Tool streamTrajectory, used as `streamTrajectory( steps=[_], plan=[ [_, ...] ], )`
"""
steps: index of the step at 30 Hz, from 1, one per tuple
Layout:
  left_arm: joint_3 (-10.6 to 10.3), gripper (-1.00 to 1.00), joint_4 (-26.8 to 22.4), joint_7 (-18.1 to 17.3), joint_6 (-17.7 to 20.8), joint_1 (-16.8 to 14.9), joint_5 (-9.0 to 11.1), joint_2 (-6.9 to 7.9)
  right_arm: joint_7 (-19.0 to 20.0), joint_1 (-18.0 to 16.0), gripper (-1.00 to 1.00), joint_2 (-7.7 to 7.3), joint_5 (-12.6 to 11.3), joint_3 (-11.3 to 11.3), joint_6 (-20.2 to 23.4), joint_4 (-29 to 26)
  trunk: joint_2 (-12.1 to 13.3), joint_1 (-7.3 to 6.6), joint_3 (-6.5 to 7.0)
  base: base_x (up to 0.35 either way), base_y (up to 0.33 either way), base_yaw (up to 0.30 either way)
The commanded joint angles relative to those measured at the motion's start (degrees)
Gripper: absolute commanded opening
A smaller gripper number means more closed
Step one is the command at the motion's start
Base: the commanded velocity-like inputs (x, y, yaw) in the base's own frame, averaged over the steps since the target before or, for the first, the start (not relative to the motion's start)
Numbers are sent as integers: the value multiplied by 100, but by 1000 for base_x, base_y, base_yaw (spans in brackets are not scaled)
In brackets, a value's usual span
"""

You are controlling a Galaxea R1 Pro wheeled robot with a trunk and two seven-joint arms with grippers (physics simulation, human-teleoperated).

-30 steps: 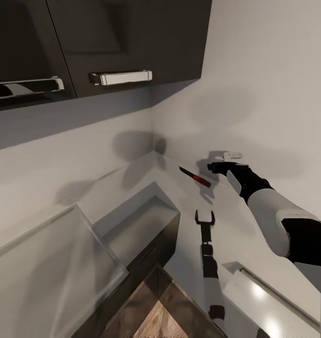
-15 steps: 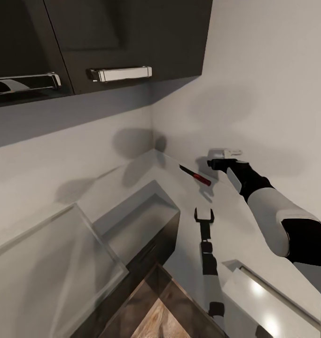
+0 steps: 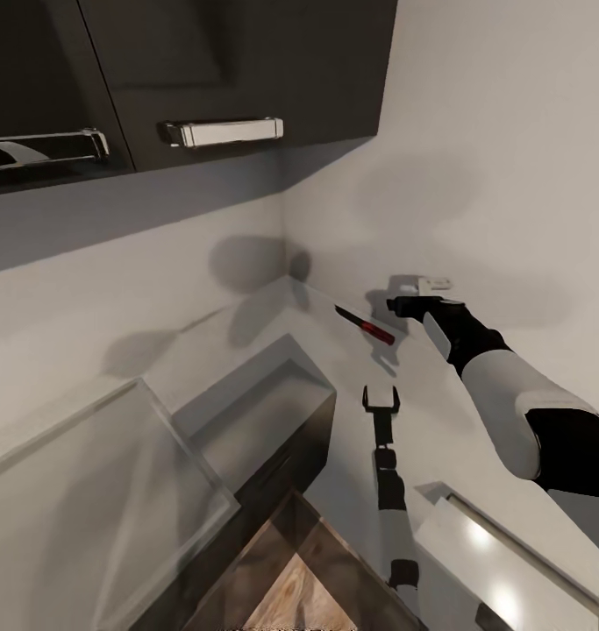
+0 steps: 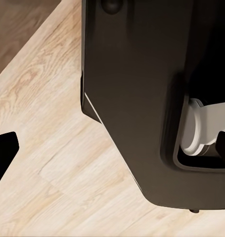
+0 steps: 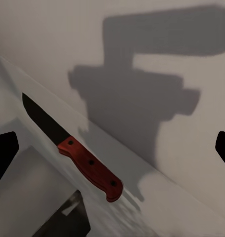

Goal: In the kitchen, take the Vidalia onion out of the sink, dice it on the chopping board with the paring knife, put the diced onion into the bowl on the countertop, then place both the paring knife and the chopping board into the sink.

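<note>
The paring knife [image 3: 365, 325], dark blade and red handle, lies on the grey countertop [image 3: 334, 456] close to the white wall. My right gripper [image 3: 402, 307] hovers just right of its handle, apart from it. In the right wrist view the knife [image 5: 77, 155] sits ahead between the wide-open fingertips [image 5: 3, 150], which hold nothing. My left gripper [image 3: 381, 400] is lower, nearer me, open and empty. In the left wrist view its fingertips [image 4: 3, 153] frame wooden floor and my dark base. Onion, sink, chopping board and bowl are out of view.
Dark wall cabinets with chrome handles [image 3: 220, 132] hang above the corner. A lower grey counter block over a dark cabinet [image 3: 264, 412] stands left of my left arm, with a pale glassy panel [image 3: 106, 499] beside it. Wooden floor [image 3: 290, 596] shows below.
The whole picture has drifted a little, so the camera moved. Knife and both grippers keep the same places relative to each other.
</note>
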Motion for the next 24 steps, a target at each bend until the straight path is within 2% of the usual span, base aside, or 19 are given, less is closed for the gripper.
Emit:
streamTrajectory(
  steps=[1, 24],
  plan=[
    [-37, 100, -7, -6, -8, 2, 59, 6, 9, -3, 100, -4, -16, 19, 33, -10, -11, 3, -18, 0, 0, 0],
    [-37, 100, -1, -6, -8, 2, 59, 6, 9, -3, 100, -4, -20, 19, 27, -19, -11, 3, -230, 0, 0, 0]
  ],
)
